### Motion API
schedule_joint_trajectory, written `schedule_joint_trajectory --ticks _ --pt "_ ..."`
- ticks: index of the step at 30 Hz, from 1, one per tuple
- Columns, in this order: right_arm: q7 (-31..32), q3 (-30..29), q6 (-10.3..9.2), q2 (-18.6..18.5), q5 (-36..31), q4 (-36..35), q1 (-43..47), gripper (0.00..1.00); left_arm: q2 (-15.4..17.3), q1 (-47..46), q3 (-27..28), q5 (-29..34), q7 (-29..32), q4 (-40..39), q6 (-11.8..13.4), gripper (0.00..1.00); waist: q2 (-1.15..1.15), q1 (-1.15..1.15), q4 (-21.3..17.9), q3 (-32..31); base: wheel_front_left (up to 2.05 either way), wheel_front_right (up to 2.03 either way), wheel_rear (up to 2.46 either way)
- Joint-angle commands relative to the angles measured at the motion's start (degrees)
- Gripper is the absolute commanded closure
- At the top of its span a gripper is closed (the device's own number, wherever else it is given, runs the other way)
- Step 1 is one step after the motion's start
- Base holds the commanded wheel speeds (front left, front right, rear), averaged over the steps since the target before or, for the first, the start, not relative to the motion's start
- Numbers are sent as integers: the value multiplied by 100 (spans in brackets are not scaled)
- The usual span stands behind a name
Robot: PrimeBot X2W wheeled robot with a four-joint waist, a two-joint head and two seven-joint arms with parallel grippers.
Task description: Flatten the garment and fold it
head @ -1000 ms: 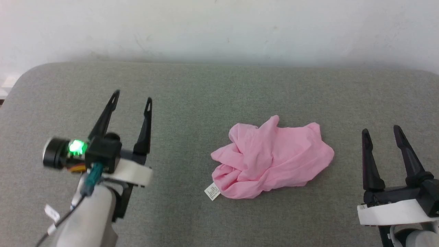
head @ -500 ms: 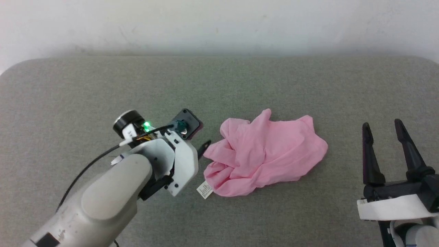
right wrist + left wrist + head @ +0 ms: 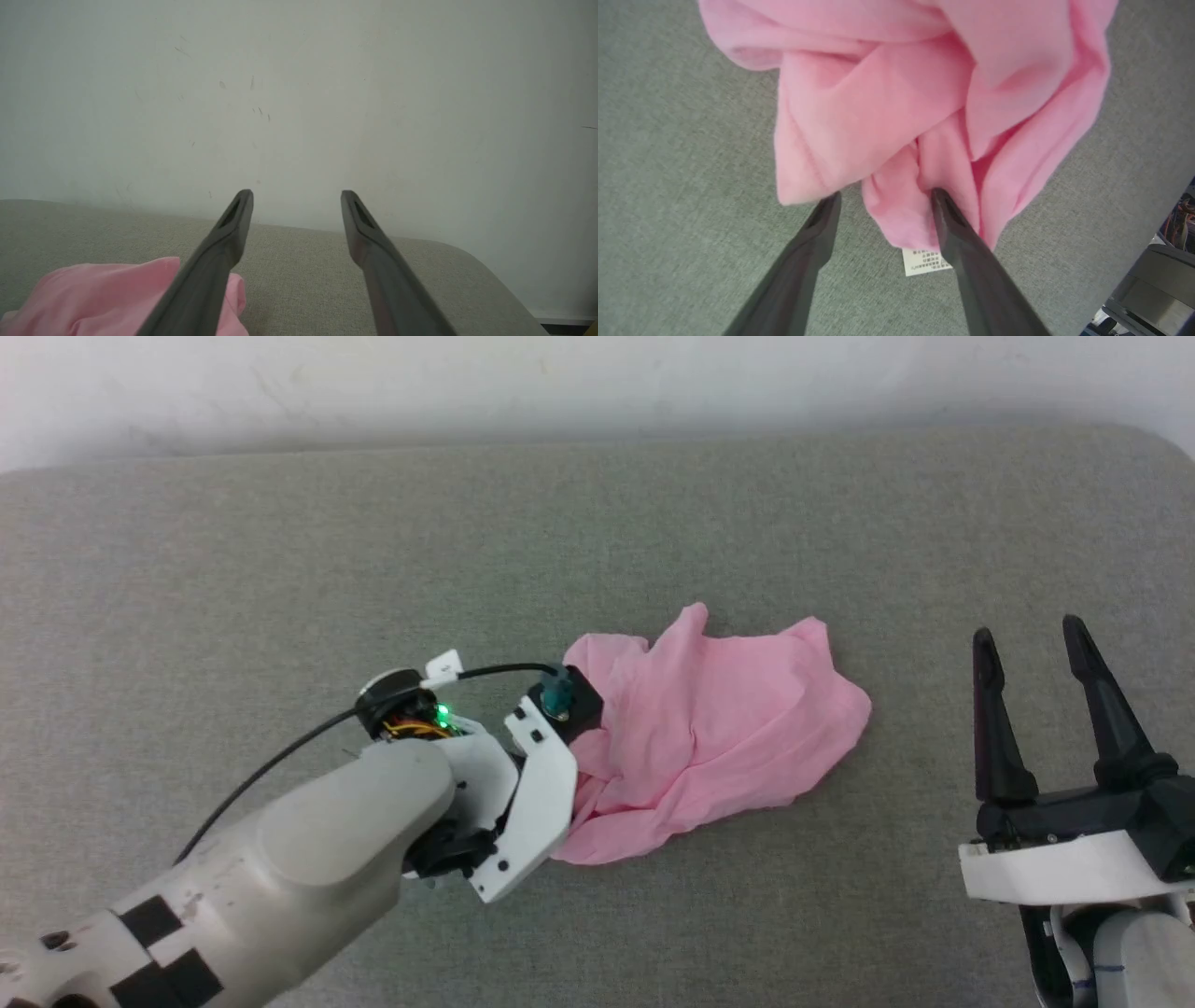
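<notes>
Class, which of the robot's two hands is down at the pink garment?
The left hand, open, straddling a fold of the garment beside its white tag. The right hand, also open, sits apart over the grey surface.

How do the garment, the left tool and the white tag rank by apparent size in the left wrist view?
Largest: garment.
Next: left tool, though nearness to the camera inflates it.
Smallest: white tag, partly hidden.

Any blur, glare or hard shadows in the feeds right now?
Head view: soft even light, no glare, garment sharp. Left wrist view: garment's top folds slightly soft, tag print visible as rows by the open left gripper. Right wrist view: flat light on the wall, no glare, right gripper crisp, open.
</notes>
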Motion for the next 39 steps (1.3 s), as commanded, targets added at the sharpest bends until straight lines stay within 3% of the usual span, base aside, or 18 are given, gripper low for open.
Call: schedule_joint_trajectory --ticks 1,6,8,15,18,23,25,31,32,33,39 --pt "-27 19 -12 14 0 -2 -108 0 -94 -46 -48 10 125 84 -37 0 0 -1 -117 168 0 0 0" --pt "-27 12 -12 14 3 20 -184 0 -138 301 -57 428 633 -80 -37 0 0 -1 -179 270 0 0 0" --pt "-27 -51 -12 14 -5 20 -164 0 -62 281 -58 413 486 -148 -37 100 0 -1 -130 251 0 0 0" --pt "-27 -137 -12 14 -24 -7 -101 0 369 67 485 -62 -1651 129 -36 100 0 -1 79 89 0 0 0" --pt "-27 -122 -12 14 -16 -26 -52 0 672 269 877 -215 -2325 202 159 100 0 -1 165 56 0 0 0" --pt "-27 -96 -12 14 -23 -33 33 0 1191 876 1243 -475 -2921 341 636 100 0 -1 307 65 0 0 0" --pt "-27 -101 -12 14 -31 -31 43 0 1257 996 1238 -466 -2974 401 732 100 0 -1 339 72 0 0 0" --pt "-27 47 -12 14 -173 26 13 0 1057 1636 1195 -722 -3193 832 926 100 0 -1 502 12 0 0 0" --pt "-27 81 -12 14 -233 29 -7 0 970 1680 1230 -741 -3329 882 962 65 0 -1 536 -26 0 0 0" --pt "-27 109 -12 14 -301 24 -32 0 891 1710 1278 -736 -3527 918 1000 0 0 -1 572 -70 0 0 0" --pt "-27 230 -12 -31 -655 -103 -395 0 715 1779 1565 -245 -4876 934 1624 0 0 -1 778 -340 0 0 0"
